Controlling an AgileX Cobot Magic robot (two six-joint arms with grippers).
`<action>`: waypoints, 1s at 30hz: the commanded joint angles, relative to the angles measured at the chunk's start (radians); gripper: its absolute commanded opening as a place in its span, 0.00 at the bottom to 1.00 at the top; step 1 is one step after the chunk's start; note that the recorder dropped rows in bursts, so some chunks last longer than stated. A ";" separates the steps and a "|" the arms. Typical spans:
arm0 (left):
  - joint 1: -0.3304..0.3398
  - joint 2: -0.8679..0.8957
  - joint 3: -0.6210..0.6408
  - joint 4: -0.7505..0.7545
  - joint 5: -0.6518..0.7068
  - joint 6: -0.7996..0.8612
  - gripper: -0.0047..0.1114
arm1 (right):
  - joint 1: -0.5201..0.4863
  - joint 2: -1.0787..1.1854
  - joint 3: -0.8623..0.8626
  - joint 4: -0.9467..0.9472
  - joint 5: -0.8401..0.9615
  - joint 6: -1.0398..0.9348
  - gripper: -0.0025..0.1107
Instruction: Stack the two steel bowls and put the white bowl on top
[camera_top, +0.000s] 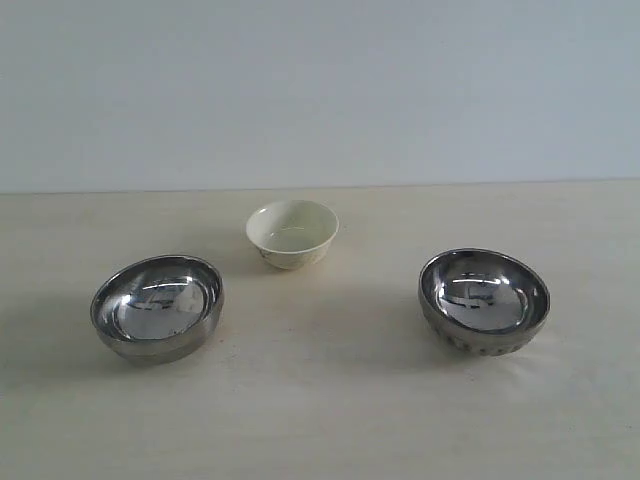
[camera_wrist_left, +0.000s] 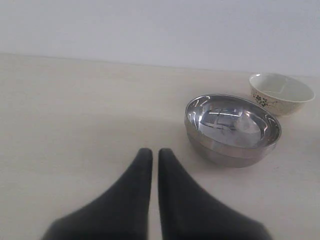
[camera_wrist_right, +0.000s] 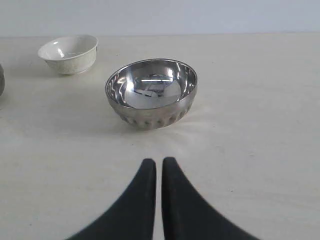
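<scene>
1. All 3 bowls stood upright and apart on the table (camera_top: 330, 410): smooth steel bowl (camera_top: 157, 307) on the left, ribbed steel bowl (camera_top: 484, 300) on the right, white bowl (camera_top: 292, 232) behind and between them. Nothing was stacked yet.
2. Left gripper (camera_wrist_left: 150, 152): fingers drawn almost together, holding nothing. Right gripper (camera_wrist_right: 158, 162): the same, empty.
3. The ribbed bowl lay straight ahead of the right gripper. The smooth bowl lay ahead of the left gripper but off its axis, toward the white bowl. The right arm was judged better aligned for the 1st pick.
4. The exterior view showed neither gripper. The left wrist view alone showed the white bowl's dark pattern.
</scene>
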 joint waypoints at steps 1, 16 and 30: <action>0.003 -0.003 0.004 -0.004 0.003 0.007 0.07 | -0.003 -0.006 0.000 -0.001 -0.008 -0.002 0.02; 0.003 -0.003 0.004 -0.004 0.003 0.007 0.07 | -0.003 -0.006 0.000 -0.001 -0.008 -0.002 0.02; 0.003 -0.003 0.004 -0.273 0.002 -0.101 0.07 | -0.003 -0.006 0.000 -0.001 -0.011 -0.002 0.02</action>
